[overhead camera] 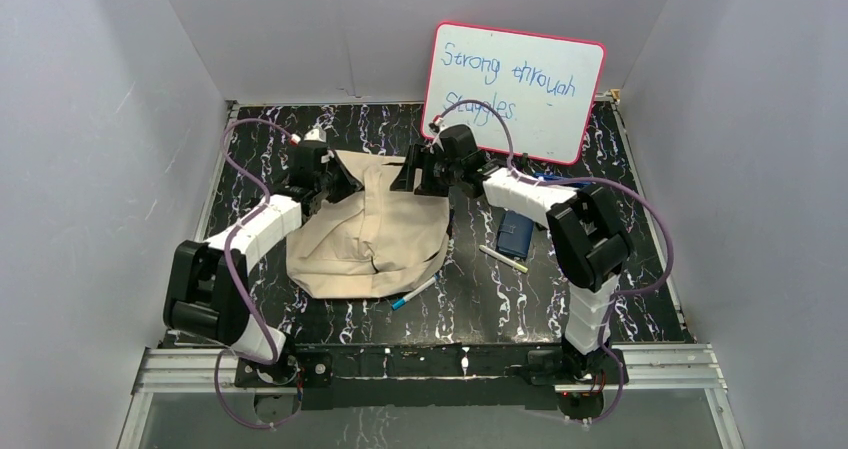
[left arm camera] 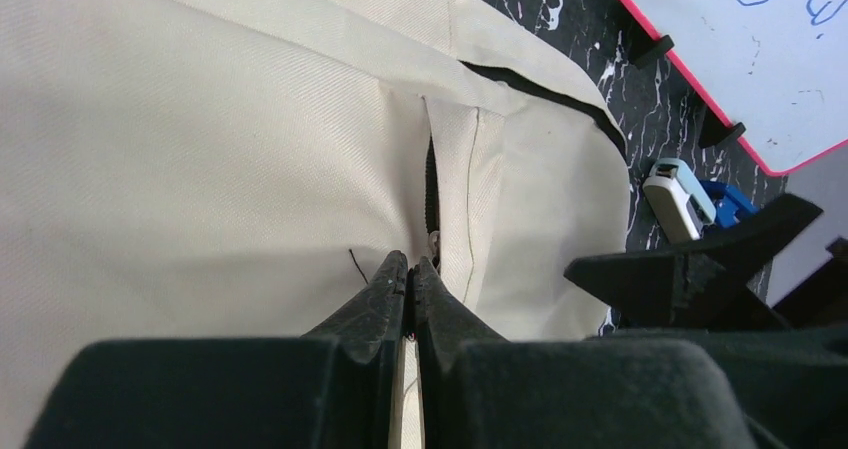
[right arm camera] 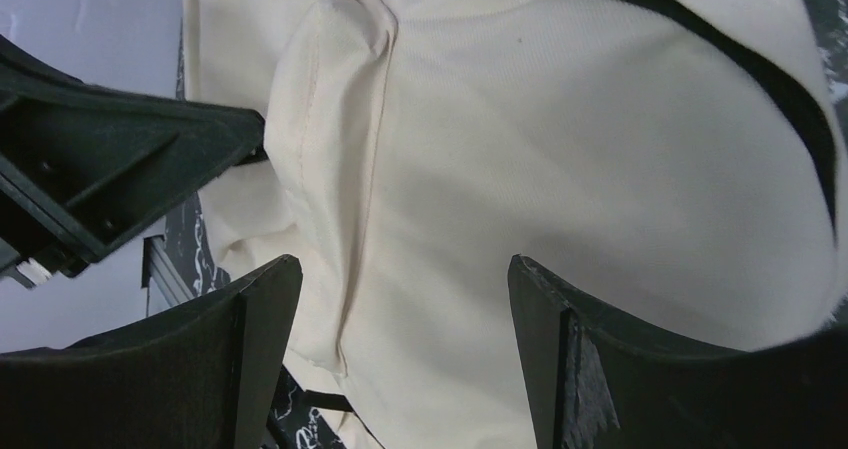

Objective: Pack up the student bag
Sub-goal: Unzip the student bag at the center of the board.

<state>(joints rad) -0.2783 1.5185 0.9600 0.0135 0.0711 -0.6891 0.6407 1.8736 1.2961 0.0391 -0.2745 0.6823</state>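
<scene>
The student bag (overhead camera: pixel 370 231), a soft beige canvas backpack, lies crumpled on the dark marbled table left of centre. My left gripper (overhead camera: pixel 338 179) is at the bag's far left top. In the left wrist view it (left arm camera: pixel 410 266) is shut, with its tips at the lower end of a dark zipper (left arm camera: pixel 431 184), right at the small metal pull (left arm camera: pixel 433 239). My right gripper (overhead camera: pixel 412 174) is at the bag's far right top. In the right wrist view it (right arm camera: pixel 400 294) is open and empty, with its fingers either side of the cream fabric (right arm camera: pixel 520 139).
A pink-framed whiteboard (overhead camera: pixel 515 89) stands at the back. A dark blue notebook (overhead camera: pixel 515 234) and a pen (overhead camera: pixel 503 259) lie right of the bag. A blue-tipped pen (overhead camera: pixel 412 293) lies in front of it. A light blue stapler-like item (left arm camera: pixel 678 197) lies near the whiteboard.
</scene>
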